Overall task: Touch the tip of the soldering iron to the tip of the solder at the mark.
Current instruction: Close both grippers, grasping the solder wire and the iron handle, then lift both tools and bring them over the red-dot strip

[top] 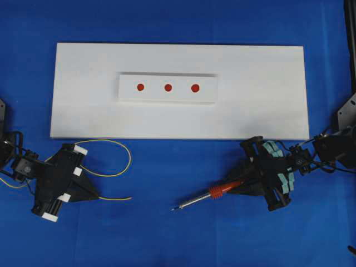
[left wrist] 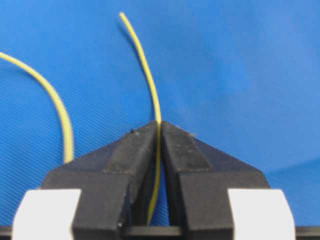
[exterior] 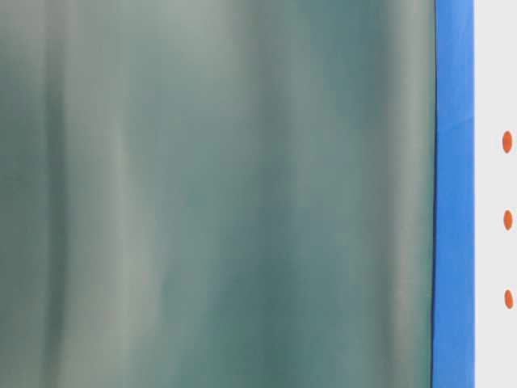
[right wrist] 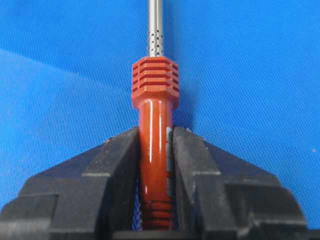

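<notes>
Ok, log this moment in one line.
left gripper: shut on solder | right gripper: shut on soldering iron | both off white board | marks untouched

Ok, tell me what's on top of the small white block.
Three red marks in a row on the block; nothing else, nothing covered. Iron and solder lie off it.

The soldering iron (top: pixel 208 196), orange-red handled with a ribbed collar, lies low on the blue cloth, its silver tip pointing toward eight o'clock. The solder (top: pixel 127 151), thin yellow wire, loops at the nine o'clock side, free end pointing to three o'clock.
</notes>
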